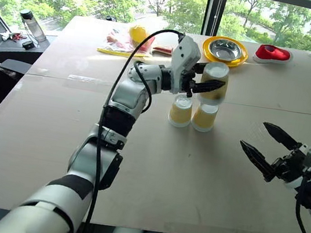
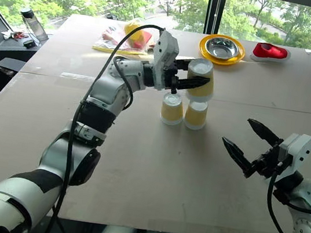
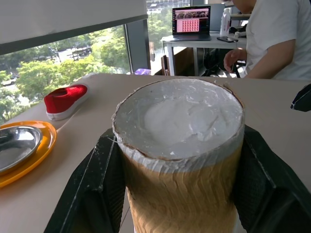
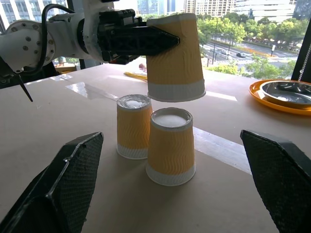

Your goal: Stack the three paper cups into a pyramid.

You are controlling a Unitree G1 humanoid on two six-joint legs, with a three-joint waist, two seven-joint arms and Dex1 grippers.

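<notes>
Left eye view shows the left gripper (image 1: pixel 211 85) clenched on one paper cup (image 1: pixel 213 84), held upside down in the air. This held cup hangs just above two other cups on the table (image 1: pixel 153 169), not touching them. The two lower cups, the left cup (image 1: pixel 180 111) and the right cup (image 1: pixel 204 117), stand upside down side by side, very close together; I cannot tell if they touch. The held cup is more over the right cup than over the gap between them. Beyond the cups, near the far edge of the table, lies a metal bowl (image 1: pixel 226 49) with a yellow rim, and to the right of the bowl a red shoe (image 1: pixel 272 53). The right gripper (image 1: pixel 269 147) is released, its two fingers spread wide, well apart from the cups on their right side and nearer to the robot.

Left wrist view looks at the white base of the held cup (image 3: pixel 181 145), with one black finger (image 3: pixel 90 189) pressing on each side. Behind it are the bowl (image 3: pixel 19 148), the shoe (image 3: pixel 65 99), and a person (image 3: pixel 272 39) sitting at a desk with a laptop (image 3: pixel 191 20).

Right wrist view shows the two standing cups (image 4: pixel 155 138) between its own open fingers (image 4: pixel 63 189), with the held cup (image 4: pixel 175 58) above them, clear of both.
</notes>
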